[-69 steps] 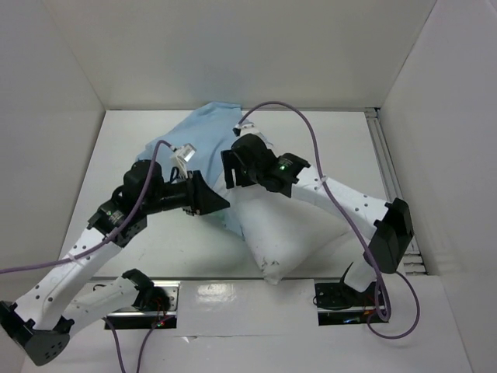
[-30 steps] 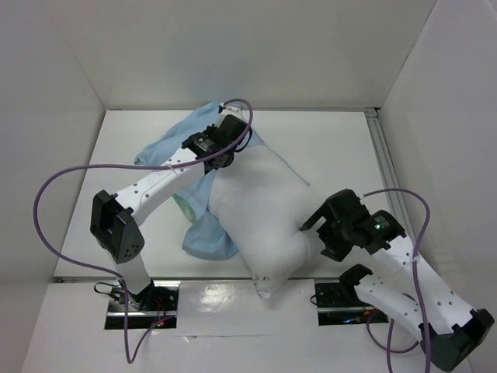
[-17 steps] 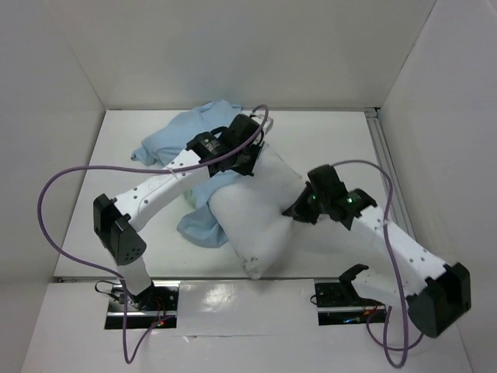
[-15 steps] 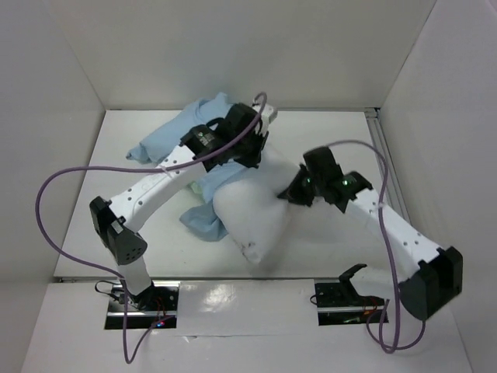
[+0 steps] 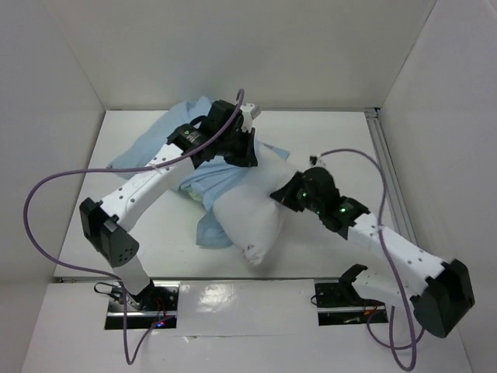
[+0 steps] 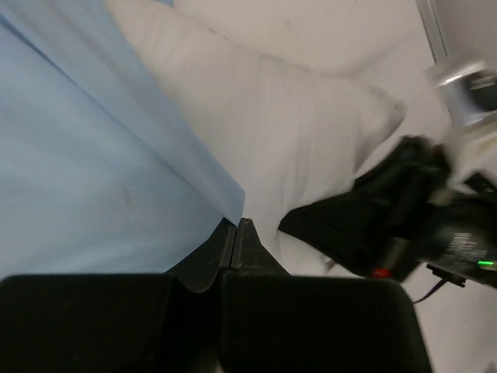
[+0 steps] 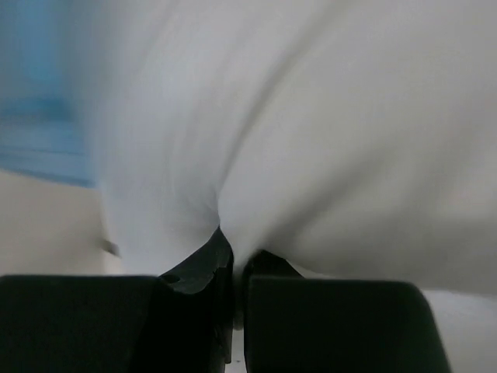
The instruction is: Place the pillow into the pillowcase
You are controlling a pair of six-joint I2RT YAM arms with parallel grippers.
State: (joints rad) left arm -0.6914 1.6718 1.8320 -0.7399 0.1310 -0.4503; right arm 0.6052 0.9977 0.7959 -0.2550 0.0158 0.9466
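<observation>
1. The right gripper [image 5: 284, 194], nearest the arm bases, had its jaws pressed together on a fold of white cloth. Its wrist view showed the fabric puckered into the closed tips.
2. The pillow [image 5: 247, 214] lay on the table [image 5: 342, 140] to the left of that gripper. Its near corner was bare and pointed toward the bases; its far end was tucked under blue cloth.
3. At the pillow's far end, the left gripper [image 5: 247, 149] pinched the hem of the pillowcase [image 5: 151, 151]. In its wrist view the blue edge ran straight into the shut tips, with white pillow to their right and the right gripper just beyond. Whether one layer of hem or both were caught could not be told.
4. The rest of the pillowcase spread behind and to the left of the left gripper, bunched toward the far wall.
5. Judged from this layout, the step in hand was drawing the case mouth down over the pillow while the pillow was fed in; most of the pillow remained outside.
6. To do this well, the left pinch should lift the hem so the mouth gapes. The right gripper should push along the pillow's length, toward the left gripper and not across it. The small fold of pillow cloth looked liable to slip, and the lower layer might bunch under the pillow.
</observation>
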